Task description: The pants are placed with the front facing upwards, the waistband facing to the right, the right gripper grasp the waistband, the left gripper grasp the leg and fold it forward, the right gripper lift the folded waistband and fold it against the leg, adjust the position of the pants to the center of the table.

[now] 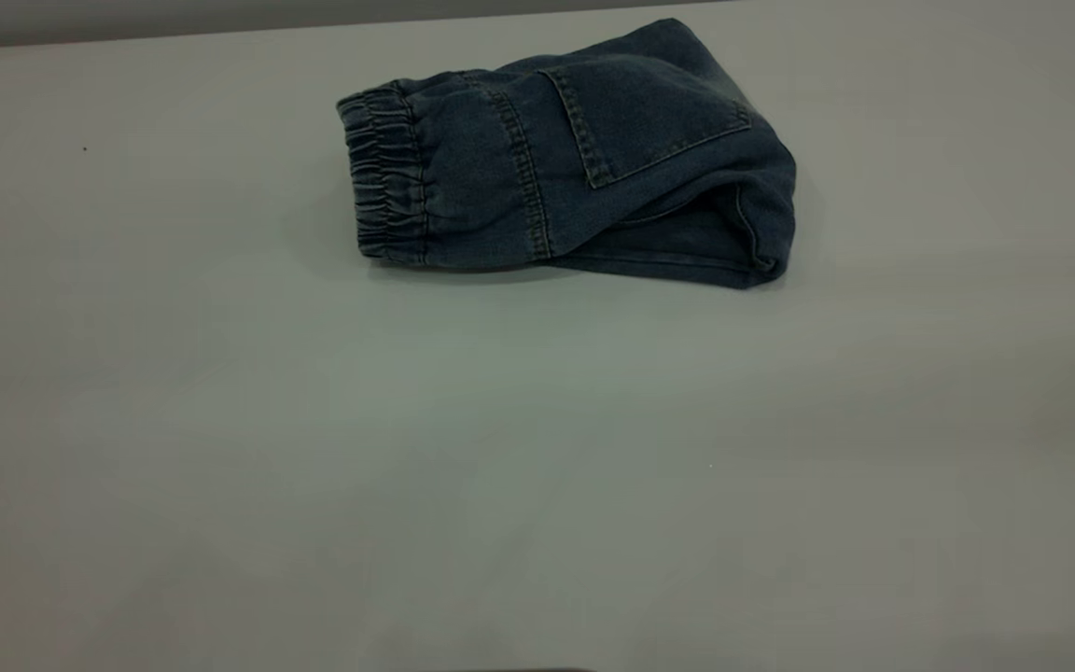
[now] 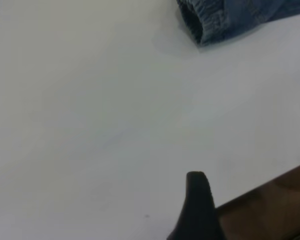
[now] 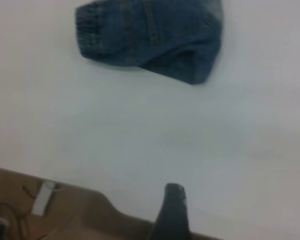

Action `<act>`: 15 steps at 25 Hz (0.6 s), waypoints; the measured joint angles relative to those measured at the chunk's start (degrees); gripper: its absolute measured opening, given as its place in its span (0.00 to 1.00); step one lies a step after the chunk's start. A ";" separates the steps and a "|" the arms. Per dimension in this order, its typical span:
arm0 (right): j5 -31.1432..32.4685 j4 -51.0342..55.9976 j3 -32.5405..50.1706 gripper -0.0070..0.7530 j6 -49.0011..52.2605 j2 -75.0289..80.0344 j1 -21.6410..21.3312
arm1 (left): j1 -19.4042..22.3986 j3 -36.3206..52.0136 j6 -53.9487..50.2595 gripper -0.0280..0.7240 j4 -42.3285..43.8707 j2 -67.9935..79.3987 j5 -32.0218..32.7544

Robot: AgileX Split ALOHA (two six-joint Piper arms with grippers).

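Observation:
The pants (image 1: 565, 159) lie folded into a compact bundle on the table (image 1: 500, 467), toward its far side and a little right of middle. A back pocket (image 1: 649, 112) faces up. The waistband (image 1: 388, 177) forms the bundle's left end in the exterior view. Neither gripper appears in the exterior view. Only a black part of my left gripper (image 2: 197, 200) shows in its wrist view, over the table edge and far from the waistband (image 2: 210, 20). My right gripper (image 3: 172, 210) is likewise a black part near the table edge, well away from the pants (image 3: 150, 37).
The table's far edge (image 1: 314, 28) runs close behind the pants. Brown floor (image 2: 270, 205) lies beyond the table edge in the left wrist view. A small white object (image 3: 42, 197) and cables lie off the table in the right wrist view.

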 joint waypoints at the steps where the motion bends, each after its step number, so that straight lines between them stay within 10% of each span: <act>1: 0.00 -0.79 1.04 0.76 -0.06 -1.11 0.06 | 0.00 1.45 0.00 0.70 0.00 -1.32 0.00; 15: -5.94 -15.26 11.85 0.76 3.63 -10.88 2.24 | 0.00 17.87 0.00 0.70 -0.18 -13.93 0.00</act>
